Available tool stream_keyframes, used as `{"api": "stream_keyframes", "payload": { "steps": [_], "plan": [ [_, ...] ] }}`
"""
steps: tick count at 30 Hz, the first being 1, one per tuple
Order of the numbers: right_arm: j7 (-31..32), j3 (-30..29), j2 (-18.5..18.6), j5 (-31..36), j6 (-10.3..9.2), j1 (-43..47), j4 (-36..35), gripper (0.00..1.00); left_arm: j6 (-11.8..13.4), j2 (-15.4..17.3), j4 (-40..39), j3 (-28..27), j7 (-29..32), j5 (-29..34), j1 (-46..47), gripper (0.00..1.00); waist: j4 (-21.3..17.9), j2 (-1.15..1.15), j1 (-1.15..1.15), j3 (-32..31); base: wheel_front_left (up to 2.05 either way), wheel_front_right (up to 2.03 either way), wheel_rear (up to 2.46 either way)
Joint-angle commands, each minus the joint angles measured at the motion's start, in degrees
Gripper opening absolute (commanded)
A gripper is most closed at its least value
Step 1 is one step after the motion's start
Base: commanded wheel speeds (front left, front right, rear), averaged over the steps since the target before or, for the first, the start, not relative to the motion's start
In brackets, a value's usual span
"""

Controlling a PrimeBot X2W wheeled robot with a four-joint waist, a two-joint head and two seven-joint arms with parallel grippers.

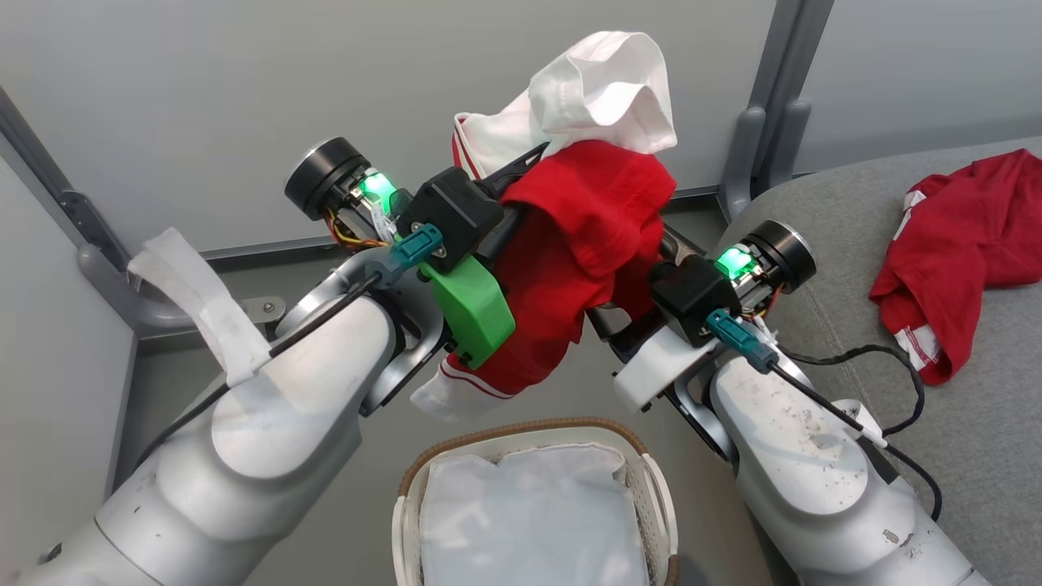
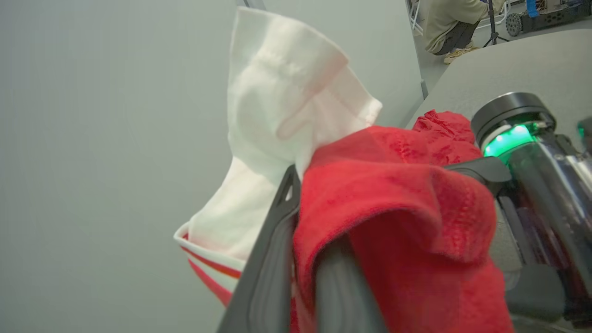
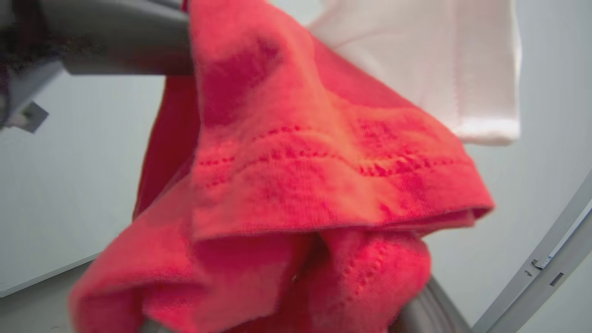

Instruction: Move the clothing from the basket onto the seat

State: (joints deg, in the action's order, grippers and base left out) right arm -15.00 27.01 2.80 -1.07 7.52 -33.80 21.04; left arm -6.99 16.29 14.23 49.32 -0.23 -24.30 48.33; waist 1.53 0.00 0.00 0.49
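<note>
The left gripper is clamping a red-white garment above the basket, right gripper is sitting wide open under its folds, second garment is lying on the seat.

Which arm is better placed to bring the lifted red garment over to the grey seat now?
Right, probably. The left claw is shut on the red garment, held up above the basket. The right claw is open, with cloth only draped over it, but the seat lies on that side.
</note>
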Motion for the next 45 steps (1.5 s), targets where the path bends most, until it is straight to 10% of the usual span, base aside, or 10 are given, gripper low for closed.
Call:
{"api": "stream_keyframes", "payload": {
  "steps": [1, 3, 8, 13, 45],
  "plan": [
    [-0.3, 0.3, 0.2, -0.7, -0.06, -0.7, -0.3, 0.25, 0.1, -0.2, 0.0, 0.0, 0.0, -0.6, -1.1, 0.00, 0.0, 0.00, 0.00, 0.1, 0.00, 0.00, 0.00],
    [-0.3, 0.6, 0.2, -1.3, -0.06, -1.0, -0.7, 0.00, 0.2, -0.2, 0.2, -0.1, -0.1, -1.0, -1.4, 0.00, 0.0, 0.00, 0.00, 0.2, 0.00, 0.00, 0.00],
    [-0.3, 0.1, 0.2, -1.5, -0.06, -0.6, -1.3, 0.00, 0.5, 0.4, 1.0, -1.0, -1.0, -2.9, -2.9, 0.06, -0.1, 0.00, 0.00, 0.8, 0.00, 0.00, 0.00],
    [-0.3, -1.6, 0.2, -1.1, -0.06, 0.4, -1.4, 0.00, 0.6, 0.8, 2.0, -2.3, -3.5, -5.2, -5.5, 1.00, -0.2, 0.00, 0.00, 1.5, 0.00, 0.00, 0.00],
    [-0.3, -15.8, 0.2, 1.1, -0.06, 6.7, -1.3, 0.00, 2.3, -7.0, 8.6, -7.3, -15.0, -4.0, -23.4, 1.00, -0.8, 0.00, 0.00, 4.6, 0.00, 0.00, 0.00]
  ]
}}
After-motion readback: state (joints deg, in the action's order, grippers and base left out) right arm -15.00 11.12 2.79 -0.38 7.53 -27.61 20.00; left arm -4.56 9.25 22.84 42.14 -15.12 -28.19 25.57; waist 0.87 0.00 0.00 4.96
